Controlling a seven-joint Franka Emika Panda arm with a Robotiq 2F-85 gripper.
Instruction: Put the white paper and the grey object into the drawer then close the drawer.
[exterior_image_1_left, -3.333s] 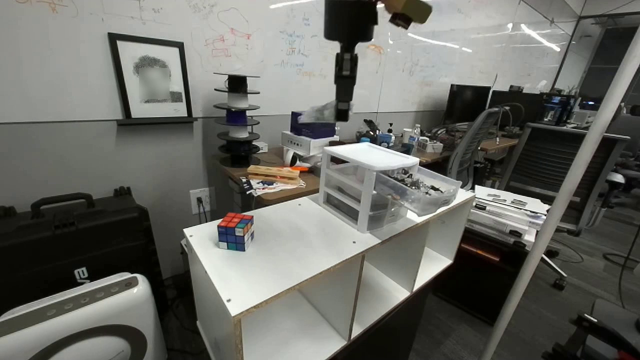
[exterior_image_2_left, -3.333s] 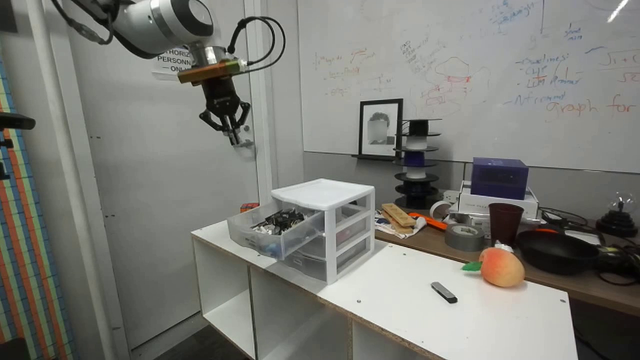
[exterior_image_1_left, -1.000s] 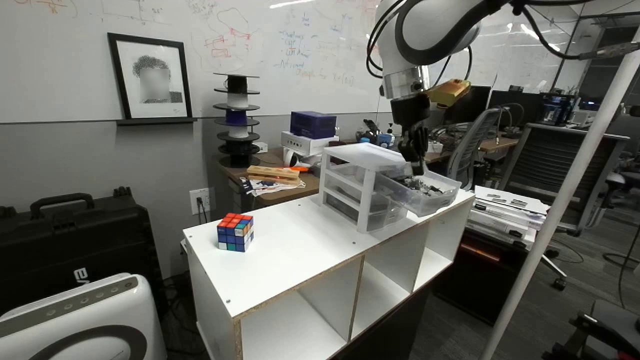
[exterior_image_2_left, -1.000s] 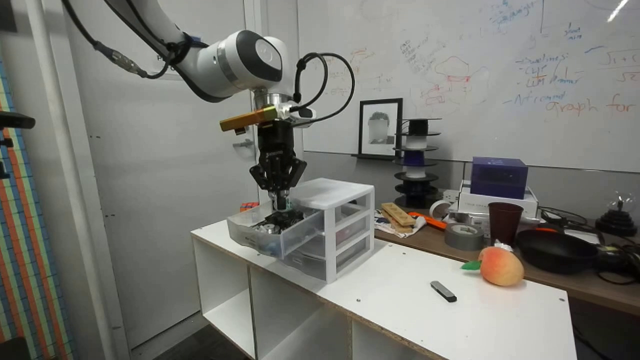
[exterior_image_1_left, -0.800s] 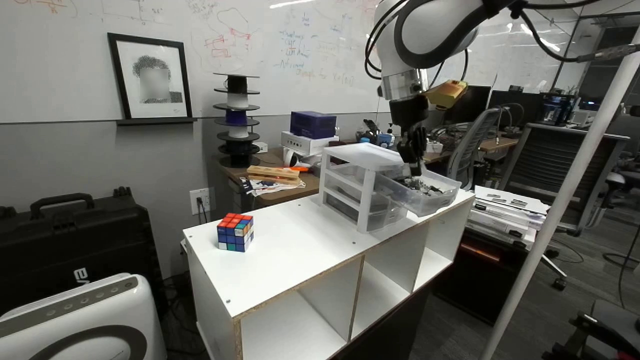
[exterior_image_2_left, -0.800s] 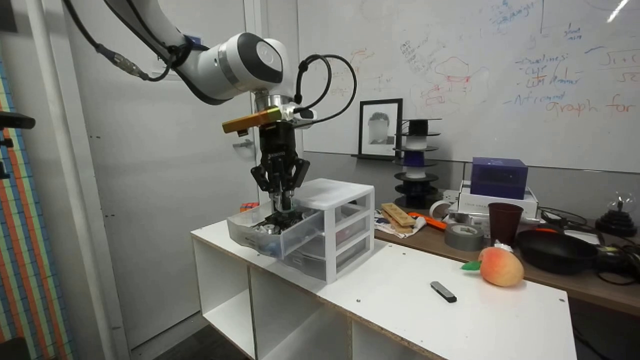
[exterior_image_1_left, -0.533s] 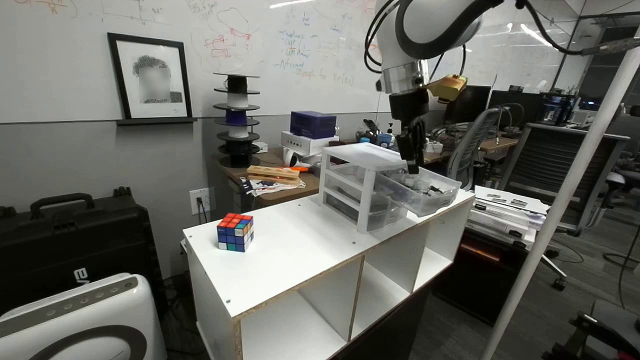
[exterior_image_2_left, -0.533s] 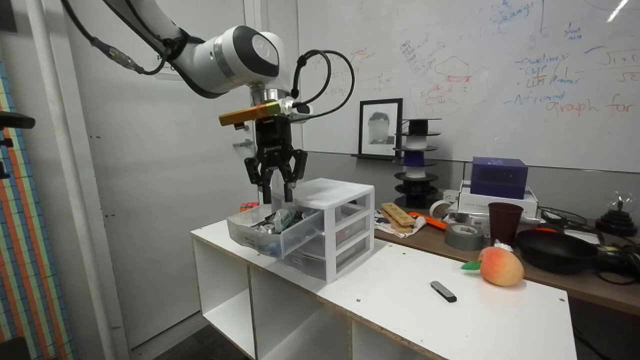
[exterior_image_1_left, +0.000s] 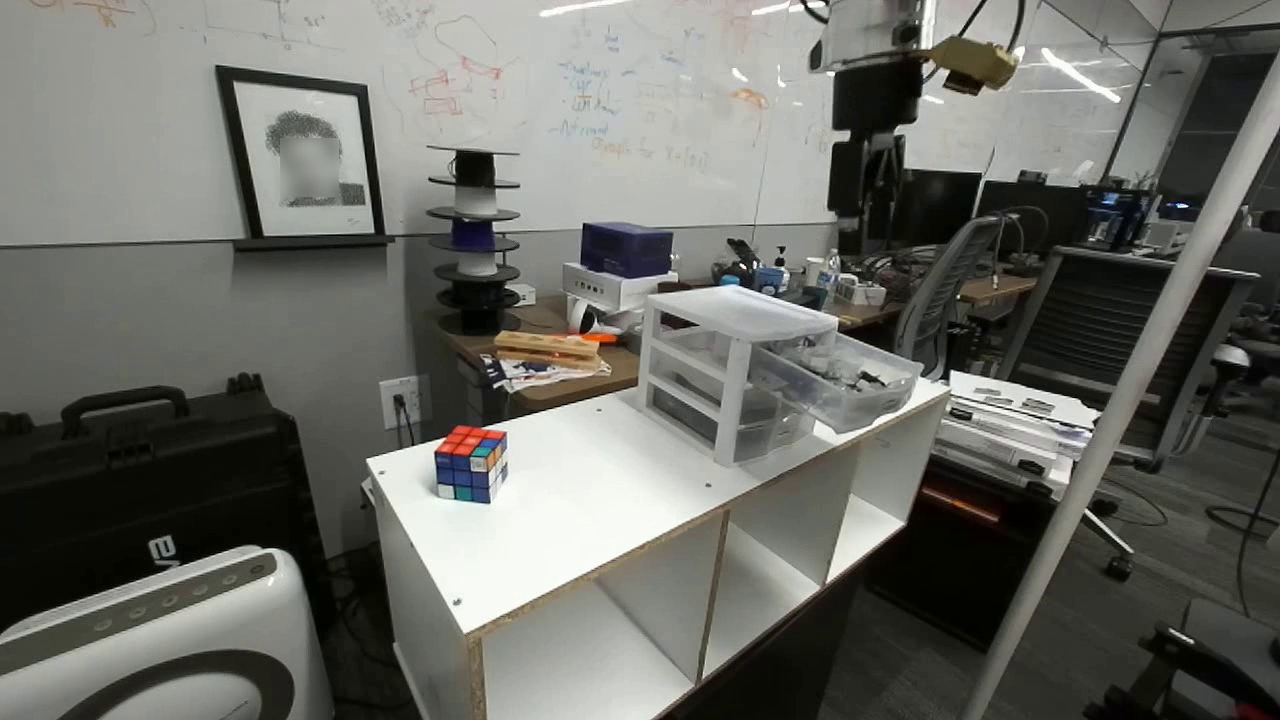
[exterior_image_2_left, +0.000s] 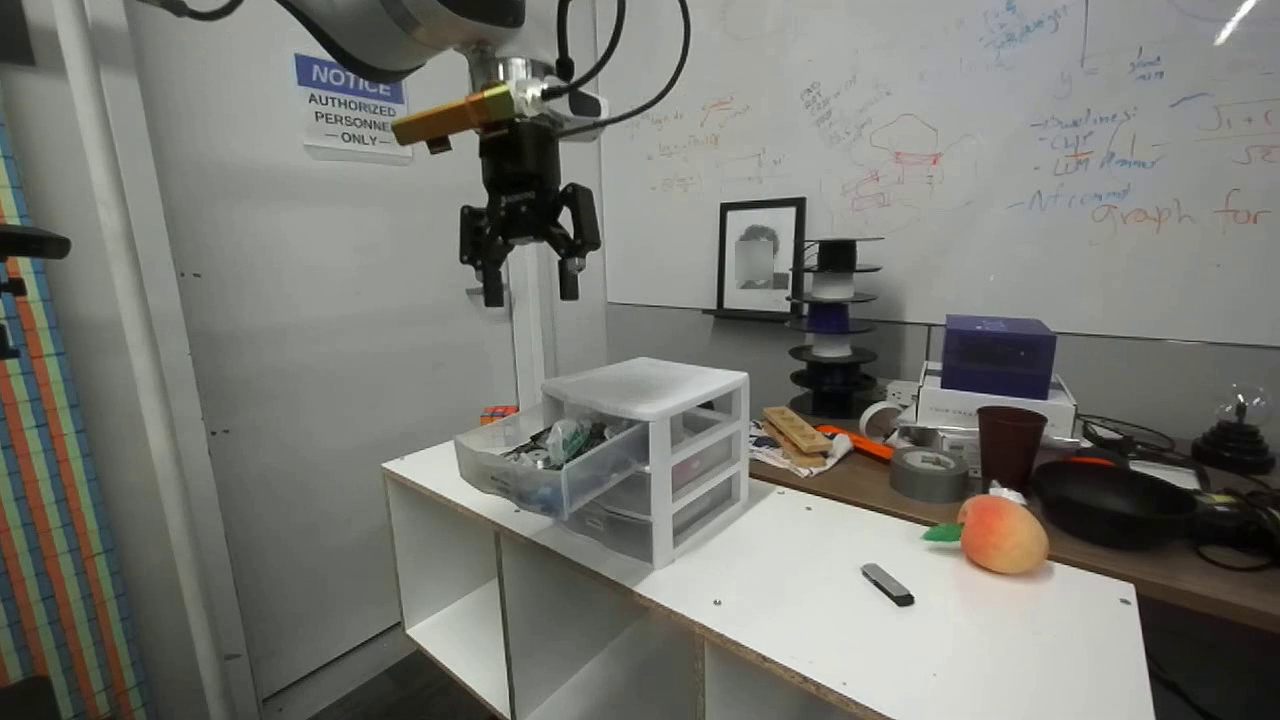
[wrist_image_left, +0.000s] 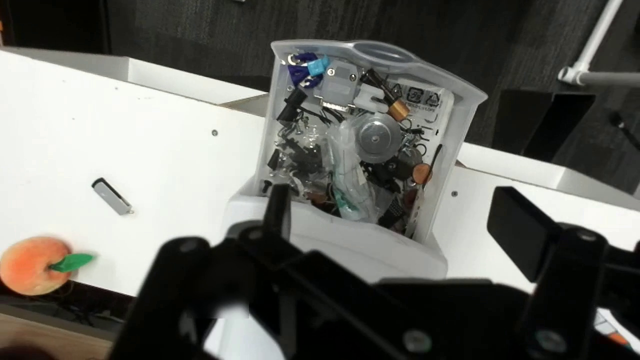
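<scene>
The top drawer is pulled out, filled with small parts. On top of them lies the white paper, a crumpled whitish, see-through scrap with a greenish patch; an exterior view shows the same scrap. The grey object, a small grey-and-black stick, rests on the white shelf top beyond the drawer unit; in the wrist view the stick is at left. High over the drawer hangs my gripper, open, fingers wide apart and nothing between them.
The white-framed drawer unit stands on the white cubby shelf. A peach with a green leaf sits near the grey object. A Rubik's cube is at the shelf's end. A white pole rises beside the shelf.
Earlier the shut gripper carried the white paper, then lowered it into the drawer. Within the last second its fingers opened, the paper stayed in the drawer, and the gripper rose well above it.
</scene>
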